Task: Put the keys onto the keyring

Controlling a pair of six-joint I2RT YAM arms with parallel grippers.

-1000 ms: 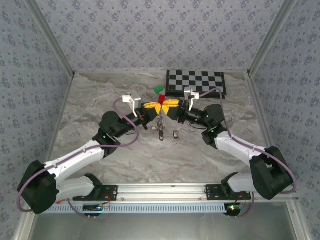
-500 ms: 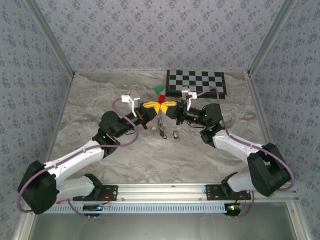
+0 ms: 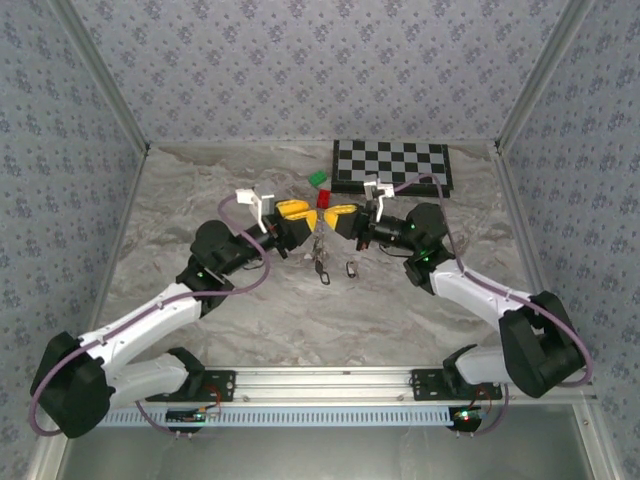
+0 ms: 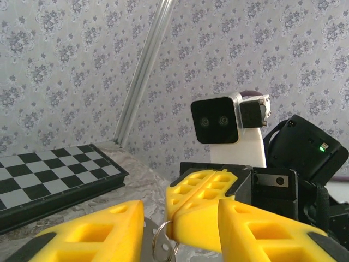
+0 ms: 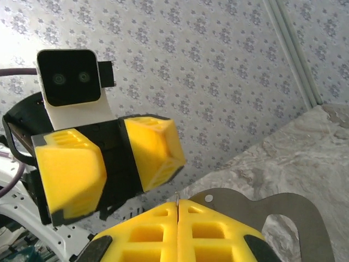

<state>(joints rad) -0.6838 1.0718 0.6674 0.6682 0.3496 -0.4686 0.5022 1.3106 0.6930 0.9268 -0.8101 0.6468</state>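
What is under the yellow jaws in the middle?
A little bunch of keys, with one more key beside it on the table. From above, the jaws cover the top of the bunch.

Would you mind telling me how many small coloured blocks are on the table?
2: a green block just left of the chessboard, and a red block just in front of it. More may be hidden.

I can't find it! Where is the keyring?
Left wrist view, bottom middle: the keyring hangs at the tip of the shut right gripper, right of the chessboard.
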